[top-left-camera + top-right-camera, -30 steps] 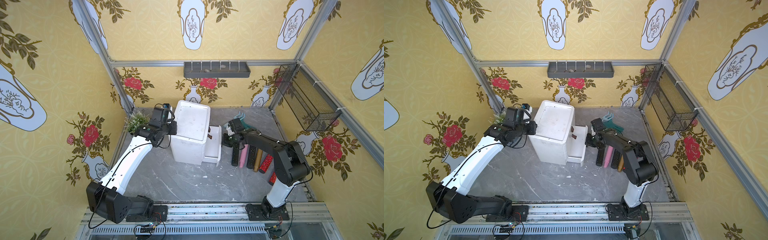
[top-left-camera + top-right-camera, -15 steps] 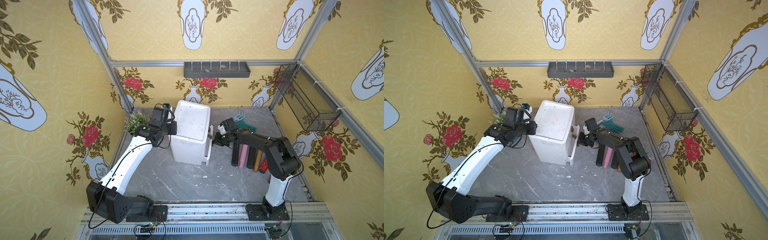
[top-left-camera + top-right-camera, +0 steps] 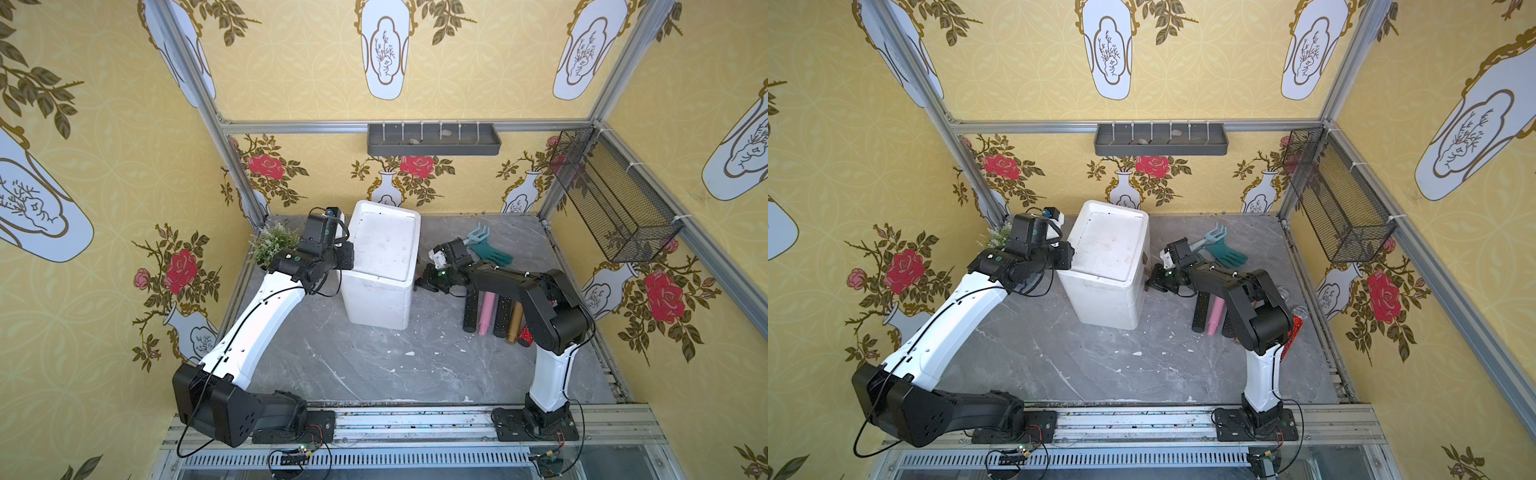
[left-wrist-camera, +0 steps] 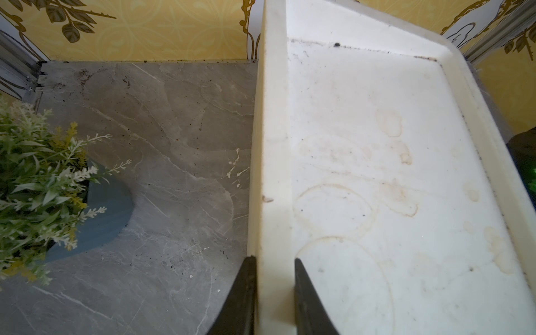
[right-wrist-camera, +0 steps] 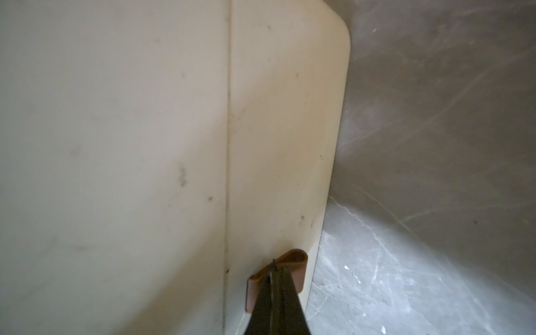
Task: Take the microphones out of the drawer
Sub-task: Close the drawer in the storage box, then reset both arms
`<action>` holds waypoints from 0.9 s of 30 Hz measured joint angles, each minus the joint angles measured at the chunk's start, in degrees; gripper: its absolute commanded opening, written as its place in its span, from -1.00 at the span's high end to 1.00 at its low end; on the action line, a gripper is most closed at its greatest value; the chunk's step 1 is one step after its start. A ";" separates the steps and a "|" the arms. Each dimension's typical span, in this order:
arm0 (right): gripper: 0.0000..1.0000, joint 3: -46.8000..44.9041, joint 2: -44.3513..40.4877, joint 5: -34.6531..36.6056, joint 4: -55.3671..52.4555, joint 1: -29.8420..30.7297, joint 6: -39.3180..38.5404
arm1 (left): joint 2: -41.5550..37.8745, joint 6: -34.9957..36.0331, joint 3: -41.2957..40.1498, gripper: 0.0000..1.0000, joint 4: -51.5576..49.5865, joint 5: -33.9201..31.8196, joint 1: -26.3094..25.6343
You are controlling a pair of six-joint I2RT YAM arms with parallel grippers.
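My right gripper (image 5: 274, 265) is pinched shut on the handle (image 5: 295, 256) of the closed drawer (image 5: 275, 130) straight ahead; my left gripper (image 4: 274, 261) clamps the cabinet rim (image 4: 272, 145)

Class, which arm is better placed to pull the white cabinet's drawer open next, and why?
Right. The right gripper is shut on the brown handle on the drawer front; the left gripper clamps the white cabinet by its top rim, likely bracing it.

found right gripper (image 5: 274, 265) clamped shut on a brown handle tab (image 5: 294, 262), puckered at the tips. noted cream drawer front (image 5: 284, 145) with a straight seam (image 5: 228, 145) and faint smudges. recorded grey marbled tabletop (image 5: 406, 261) beyond its rounded corner.
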 measured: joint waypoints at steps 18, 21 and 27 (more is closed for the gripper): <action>-0.39 -0.17 -19.63 29.31 -18.14 -3.56 -10.58 | 0.42 -1.49 7.87 -0.81 -6.12 2.78 -0.11; -0.39 -1.70 -22.97 35.91 -20.31 -7.52 -12.20 | -0.37 -0.42 11.26 -1.00 -7.67 -0.09 -0.11; -0.40 -15.30 -33.11 44.26 -16.02 -18.49 -17.90 | -8.74 1.73 9.07 -1.00 -6.05 -9.66 3.67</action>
